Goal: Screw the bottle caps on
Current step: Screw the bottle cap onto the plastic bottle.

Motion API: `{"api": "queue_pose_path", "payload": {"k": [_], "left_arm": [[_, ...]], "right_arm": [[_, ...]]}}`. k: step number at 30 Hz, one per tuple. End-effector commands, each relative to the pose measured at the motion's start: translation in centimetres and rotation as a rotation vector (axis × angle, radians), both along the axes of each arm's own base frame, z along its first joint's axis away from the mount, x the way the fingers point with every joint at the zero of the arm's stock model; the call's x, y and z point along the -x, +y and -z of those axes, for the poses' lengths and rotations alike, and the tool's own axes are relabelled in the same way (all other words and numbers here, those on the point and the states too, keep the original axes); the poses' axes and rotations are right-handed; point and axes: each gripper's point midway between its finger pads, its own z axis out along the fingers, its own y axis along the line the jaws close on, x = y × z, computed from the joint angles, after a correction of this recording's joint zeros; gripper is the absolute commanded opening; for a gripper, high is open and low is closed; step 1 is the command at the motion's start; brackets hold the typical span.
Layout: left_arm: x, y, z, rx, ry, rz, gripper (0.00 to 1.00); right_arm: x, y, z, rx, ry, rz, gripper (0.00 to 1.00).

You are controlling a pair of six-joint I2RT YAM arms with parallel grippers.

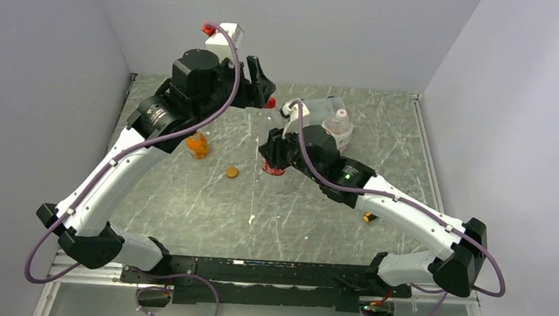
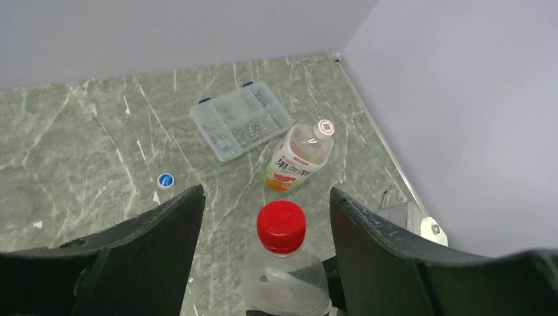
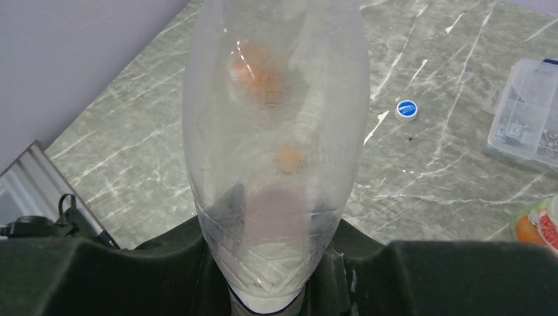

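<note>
Bright, even, diffuse light throughout, with faint shadows and little glare.

Clear bottle in gripper, blue cap beyond

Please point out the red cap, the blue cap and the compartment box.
red cap (image 2: 281, 224), left wrist view, top face.
blue cap (image 2: 165, 180), left wrist view, centre.
compartment box (image 2: 210, 131), left wrist view, left rim.
</note>
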Motion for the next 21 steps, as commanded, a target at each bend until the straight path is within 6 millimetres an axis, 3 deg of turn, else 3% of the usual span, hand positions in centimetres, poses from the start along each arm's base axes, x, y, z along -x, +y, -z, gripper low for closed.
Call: {"api": "queue_pose_path", "payload": {"k": [1, 11, 21], "left_arm": [[0.0, 0.3, -0.4, 0.044, 0.007, -0.036, 0.72], [-0.7, -0.5, 2.4, 0.02, 0.066, -0.042, 0.65], [-1.2, -1.7, 3.3, 0.015, 0.089, -0.013, 0.58]], "right_arm": [[-1.4, 0.1, -3.2, -0.054, -0.07, 0.064, 0.19], [-1.6, 0.7, -2.8, -0.047, -0.06, 0.056, 0.18], [-1.5, 0.8, -2.8, -0.034, -0.063, 0.052, 0.18]]}}
